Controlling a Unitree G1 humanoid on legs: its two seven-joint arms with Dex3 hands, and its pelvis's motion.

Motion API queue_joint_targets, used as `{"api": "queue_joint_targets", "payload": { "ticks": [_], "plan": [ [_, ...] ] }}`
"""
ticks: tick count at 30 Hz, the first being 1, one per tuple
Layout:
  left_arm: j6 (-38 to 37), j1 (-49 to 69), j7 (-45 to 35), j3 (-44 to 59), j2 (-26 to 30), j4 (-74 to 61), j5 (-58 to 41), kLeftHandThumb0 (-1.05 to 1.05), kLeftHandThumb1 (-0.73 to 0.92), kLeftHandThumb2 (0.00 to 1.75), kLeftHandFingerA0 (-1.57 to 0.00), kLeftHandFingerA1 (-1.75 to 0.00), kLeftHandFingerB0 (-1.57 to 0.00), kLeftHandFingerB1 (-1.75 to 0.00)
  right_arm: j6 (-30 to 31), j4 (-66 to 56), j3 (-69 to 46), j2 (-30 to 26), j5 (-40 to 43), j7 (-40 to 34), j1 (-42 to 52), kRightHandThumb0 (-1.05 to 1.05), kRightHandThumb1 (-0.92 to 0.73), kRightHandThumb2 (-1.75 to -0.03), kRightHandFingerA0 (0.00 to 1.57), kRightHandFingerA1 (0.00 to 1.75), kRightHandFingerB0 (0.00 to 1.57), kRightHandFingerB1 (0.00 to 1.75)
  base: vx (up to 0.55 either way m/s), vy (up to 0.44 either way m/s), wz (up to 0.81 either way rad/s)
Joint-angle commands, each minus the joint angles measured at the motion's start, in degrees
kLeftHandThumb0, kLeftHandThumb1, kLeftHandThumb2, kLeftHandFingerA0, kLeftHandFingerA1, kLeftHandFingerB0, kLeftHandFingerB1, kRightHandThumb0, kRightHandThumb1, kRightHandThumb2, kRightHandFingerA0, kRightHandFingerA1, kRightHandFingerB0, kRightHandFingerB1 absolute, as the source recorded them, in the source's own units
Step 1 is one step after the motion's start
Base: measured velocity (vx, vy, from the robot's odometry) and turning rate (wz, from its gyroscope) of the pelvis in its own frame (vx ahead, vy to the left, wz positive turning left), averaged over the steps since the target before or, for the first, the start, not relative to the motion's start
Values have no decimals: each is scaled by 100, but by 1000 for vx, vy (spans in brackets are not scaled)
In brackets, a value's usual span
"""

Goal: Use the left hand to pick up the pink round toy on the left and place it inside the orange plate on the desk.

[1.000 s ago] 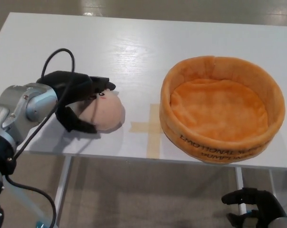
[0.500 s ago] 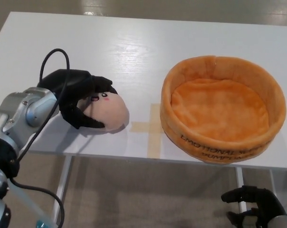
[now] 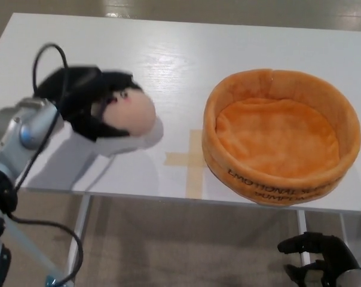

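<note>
My left hand [image 3: 88,101] is shut on the pink round toy [image 3: 131,113], a soft ball with a small face, and holds it above the white desk [image 3: 168,66] at the left; its shadow falls on the desk below. The black fingers wrap the toy's left side and top. The orange plush plate [image 3: 280,134], round with a raised rim and nothing in it, sits on the desk to the right, well apart from the toy. My right hand [image 3: 321,260] hangs below the desk's front edge at the bottom right, fingers curled around nothing.
A cross of tan tape [image 3: 192,160] marks the desk between the toy and the plate. The desk's front edge [image 3: 168,197] runs just below them, with floor beneath. A black cable [image 3: 43,60] loops over my left wrist.
My left hand has lifted the pink toy off the desk and raised it, a little up and back. The plate and my right hand have stayed put.
</note>
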Motion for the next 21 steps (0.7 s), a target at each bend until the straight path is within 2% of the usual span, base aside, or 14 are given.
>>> {"api": "queue_joint_targets", "payload": {
  "ticks": [1, 3, 7, 9, 10, 21],
  "plan": [
    [-319, -336, 654, 265, 78, 68, -120, -24, 74, 63, -77, -162, -84, -60, 31, 38, -21, -42, -18, 22, 59, -20, -44, -83, 68, 84, 70, 81, 0, 0, 0],
    [-156, -587, 557, 347, 49, 35, -157, -23, 73, 64, -81, -164, -86, -57, 68, 31, -7, -35, -33, -1, 31, -20, -44, -83, 67, 83, 69, 80, 0, 0, 0],
    [-177, -862, 500, 382, -58, 54, -156, -24, 76, 67, -80, -159, -90, -59, 91, 39, 4, -21, -43, -19, 9, -21, -44, -83, 68, 84, 69, 80, 0, 0, 0],
    [-84, -1028, 464, 326, -167, 6, -97, -24, 70, 61, -81, -160, -90, -56, 63, 37, 2, -5, -38, -19, 15, -21, -44, -83, 68, 84, 69, 80, 0, 0, 0],
    [-36, -1138, 436, 286, -247, -24, -63, -28, 66, 59, -83, -154, -89, -52, 45, 34, 6, 3, -40, -23, 20, -21, -44, -84, 69, 85, 69, 80, 0, 0, 0],
    [146, -1558, 494, -49, -938, -24, 126, -29, 67, 60, -89, -148, -93, -54, 59, 17, 29, 9, -50, -1, 18, -22, -44, -84, 67, 83, 68, 79, 0, 0, 0]
  ]
}}
